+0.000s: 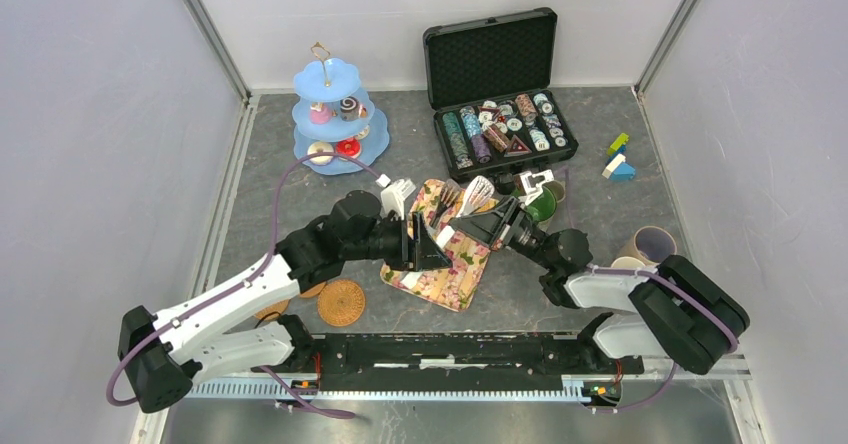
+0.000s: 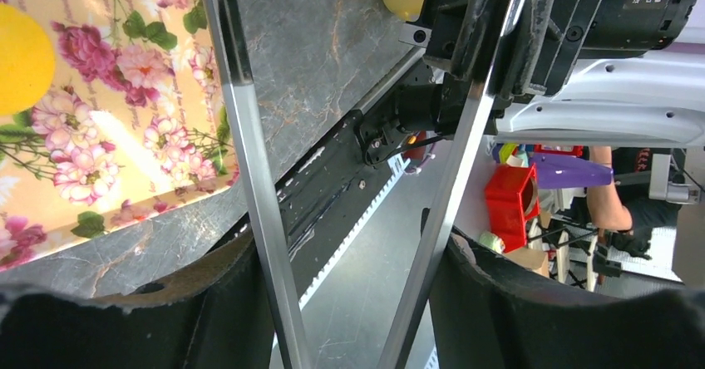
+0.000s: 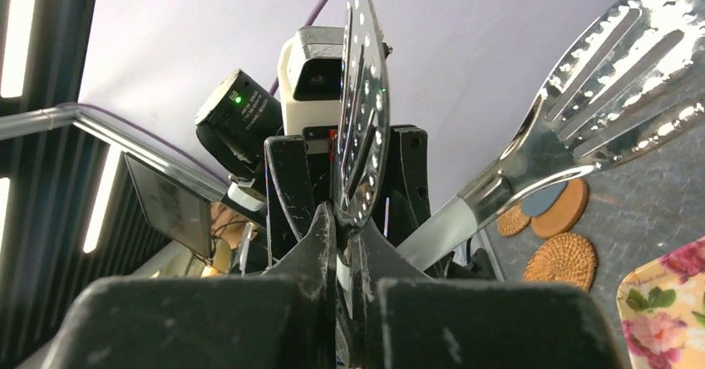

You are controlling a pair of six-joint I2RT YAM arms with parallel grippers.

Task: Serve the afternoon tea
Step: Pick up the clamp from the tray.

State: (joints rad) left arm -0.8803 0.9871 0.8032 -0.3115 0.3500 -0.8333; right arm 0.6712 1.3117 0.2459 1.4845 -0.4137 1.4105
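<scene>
Three woven coasters (image 1: 341,302) near left on the table. At least three mugs right of centre: a green-lined mug (image 1: 541,207) just beyond the grippers, a pale mug (image 1: 650,245) further right. At least four small cakes and donuts (image 1: 347,147) on the blue three-tier stand (image 1: 330,76), far left. One yellow biscuit, on the floral tray (image 1: 455,276). One pair of serving tongs (image 1: 478,193) in shiny metal, with one slotted blade (image 3: 619,66) and one round perforated blade (image 3: 363,95). Held above the tray at mid-table. Long axis roughly near left to far right, blades at the far-right end. Left gripper (image 1: 428,247) clasped around the two handle arms, one arm against each finger. Right gripper (image 3: 345,229) pinched tight on the edge-on perforated blade
</scene>
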